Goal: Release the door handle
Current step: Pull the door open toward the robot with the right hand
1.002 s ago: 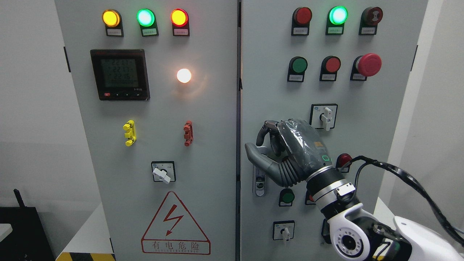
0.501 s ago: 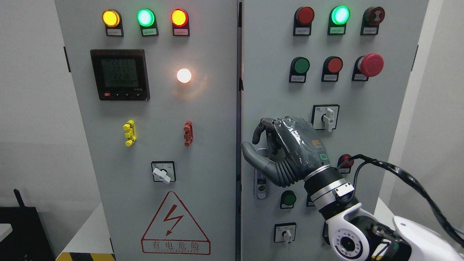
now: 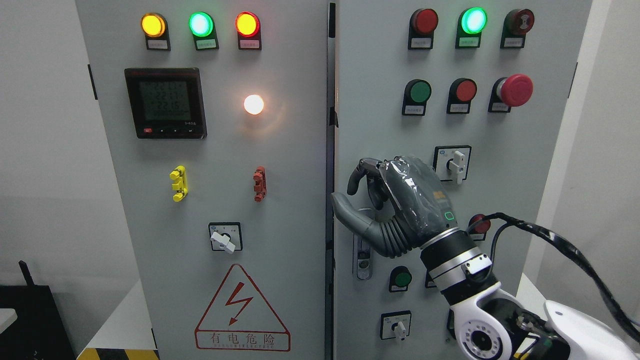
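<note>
The grey right cabinet door [image 3: 380,125] carries a vertical metal door handle [image 3: 363,260] near its left edge. My right hand [image 3: 350,197], dark grey, comes in from the lower right and covers part of the handle. Its fingers [image 3: 361,172] are curled in the air above the handle and the thumb [image 3: 345,207] sticks out to the left below them. The top end of the handle shows between the fingers and thumb, and the lower plate, with its keyhole, shows under the hand. A dark gap runs between this door and the left door [image 3: 225,150]. No left arm is in view.
The right door bears round push buttons, a red mushroom stop button [image 3: 515,90] and rotary switches [image 3: 456,162]. A black cable [image 3: 550,240] loops from my wrist. The left door has a meter [image 3: 166,102], lamps and a warning triangle [image 3: 242,310].
The right door's left edge has swung out towards me: its buttons and handle have drifted right and slightly down. My hand shifted a little left and stays curled, free of the handle.
</note>
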